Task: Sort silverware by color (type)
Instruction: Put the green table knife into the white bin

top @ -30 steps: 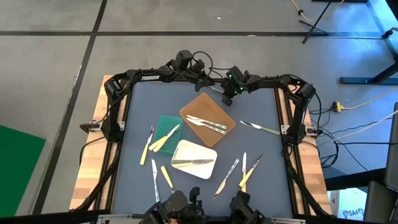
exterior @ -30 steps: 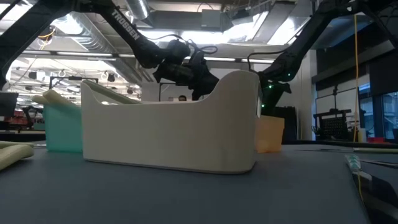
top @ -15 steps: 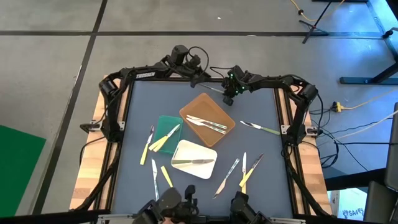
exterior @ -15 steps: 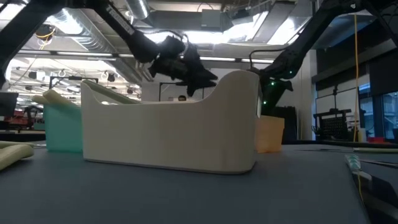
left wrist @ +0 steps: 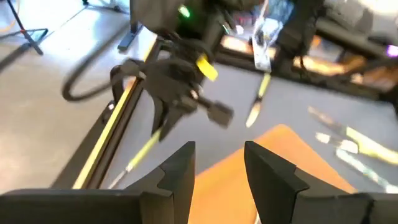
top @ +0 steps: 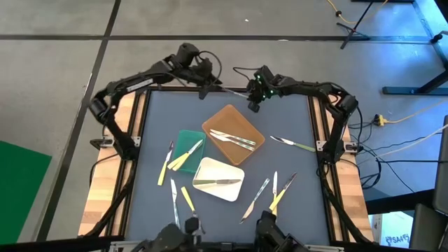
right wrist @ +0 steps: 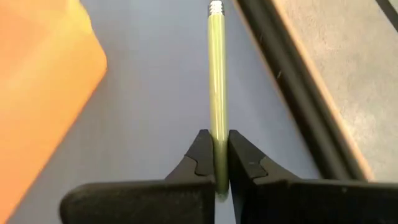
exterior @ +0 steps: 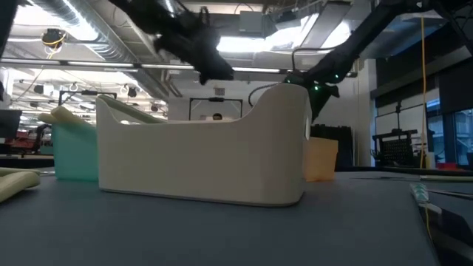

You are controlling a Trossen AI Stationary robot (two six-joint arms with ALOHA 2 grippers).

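- Since a second ago the left arm has swung back from the middle of the far table edge toward the far left corner; the left gripper point(top: 207, 85) now hangs at the far edge of the table, its fingers point(left wrist: 176, 172) parted with nothing between them.
- The right gripper point(top: 253, 105) has stayed near the far edge, just beyond the brown tray point(top: 222, 119), and its fingers have closed.
- Right gripper: the fingers point(right wrist: 200, 155) are clamped on a pale green handle point(right wrist: 216, 74), which sticks straight out past them over the blue table surface point(top: 154, 126). Whether it is a knife, fork or spoon cannot be told.
- Brown tray: holds two or three silvery pieces point(top: 234, 139), lying roughly side by side.
- Green tray point(top: 183, 138): two yellow-handled pieces lie in it, with their ends over the tray's near edge.
- White tray point(top: 231, 192): one piece point(top: 215, 183) lies across it.
- Loose silverware on the table: one green-handled knife point(top: 292, 144) to the right of the brown tray; three pieces point(top: 273, 192) near the front right; one yellow-handled piece point(top: 165, 165) left of the green tray; two pieces point(top: 182, 201) at the front left.
- From table height the white tray blocks most of the table; the green tray shows at its left and the brown tray at its right.
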